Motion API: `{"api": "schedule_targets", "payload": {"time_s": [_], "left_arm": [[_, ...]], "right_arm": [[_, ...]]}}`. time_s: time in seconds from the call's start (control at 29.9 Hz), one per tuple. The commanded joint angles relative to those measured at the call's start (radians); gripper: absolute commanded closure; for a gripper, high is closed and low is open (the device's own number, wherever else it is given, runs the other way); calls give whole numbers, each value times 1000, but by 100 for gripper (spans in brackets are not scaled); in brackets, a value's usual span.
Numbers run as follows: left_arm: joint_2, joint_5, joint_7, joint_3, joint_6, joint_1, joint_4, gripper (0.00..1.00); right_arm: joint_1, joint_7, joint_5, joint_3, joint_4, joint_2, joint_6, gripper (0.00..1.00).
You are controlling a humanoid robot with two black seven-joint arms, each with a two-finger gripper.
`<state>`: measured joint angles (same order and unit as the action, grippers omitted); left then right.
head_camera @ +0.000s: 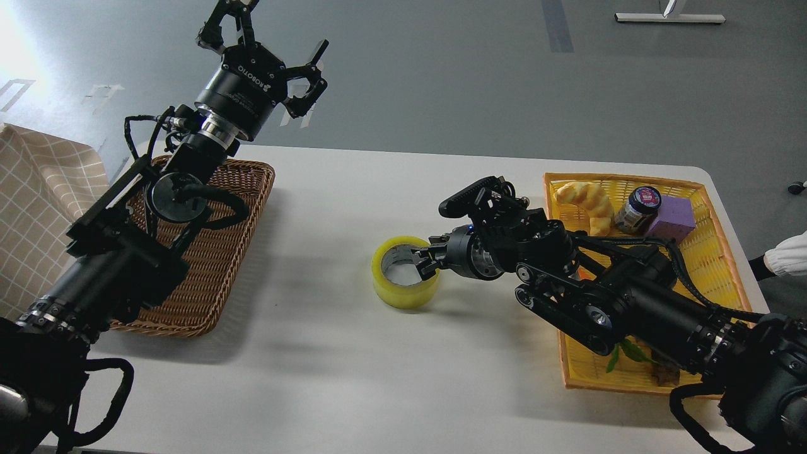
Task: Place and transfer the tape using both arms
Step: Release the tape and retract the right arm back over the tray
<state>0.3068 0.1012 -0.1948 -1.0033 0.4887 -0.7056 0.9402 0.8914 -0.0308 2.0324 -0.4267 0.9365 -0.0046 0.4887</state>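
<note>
The white table (353, 378) carries a brown wicker basket (243, 252) on the left and a yellow plastic basket (709, 252) on the right. The yellow basket holds a bread-like item (589, 198), a dark-lidded jar (638, 209) and a purple block (673, 219).

The left arm (120, 265) rises over the wicker basket, and the left gripper (268, 44) is held high above the table's far edge, fingers spread wide, holding nothing — well apart from the work.

The right arm (624, 302) reaches from over the yellow basket toward the table's centre. The right gripper (423, 260) is at the tape (403, 272), which rests flat on the table between the two baskets, core opening upward. One finger appears to dip inside the core with another outside the near wall, so the jaws look closed on that wall; whether the pinch is firm or already slackening I cannot tell.

Judgement: the step in hand is the right arm's placement of the tape at mid-table. The next move calls for the right gripper to let go and withdraw clear, then the left gripper to descend — fingers straddling the ring's wall — and carry it, presumably toward the wicker basket.
</note>
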Motion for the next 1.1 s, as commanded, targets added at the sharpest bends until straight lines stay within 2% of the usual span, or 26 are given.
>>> {"api": "schedule_targets", "payload": {"time_s": [0.0, 0.03, 0.3, 0.43, 0.5, 0.64, 0.77, 1.07], "left_arm": [[0, 0, 0, 0, 0, 0, 2, 2], [0, 0, 0, 0, 0, 0, 0, 2], [2, 0, 0, 0, 0, 0, 0, 2], [5, 0, 0, 0, 0, 0, 2, 2], [9, 0, 0, 0, 0, 0, 2, 2], [14, 0, 0, 0, 0, 1, 0, 2], [15, 0, 0, 0, 0, 0, 0, 2], [15, 2, 0, 2, 0, 1, -1, 2]], "right_arm": [[0, 0, -15, -29, 7, 0, 0, 13], [0, 0, -37, -52, 8, 0, 0, 4], [4, -1, -118, -84, 27, -52, 0, 2], [-2, -3, -156, -151, 112, -118, 0, 2], [-17, -8, -245, -175, 210, -194, 0, 2], [-35, -12, -353, -234, 306, -264, 0, 2], [-93, -11, -435, -380, 380, -336, 0, 2], [-245, -3, -757, -728, 398, -351, 0, 2]]}}
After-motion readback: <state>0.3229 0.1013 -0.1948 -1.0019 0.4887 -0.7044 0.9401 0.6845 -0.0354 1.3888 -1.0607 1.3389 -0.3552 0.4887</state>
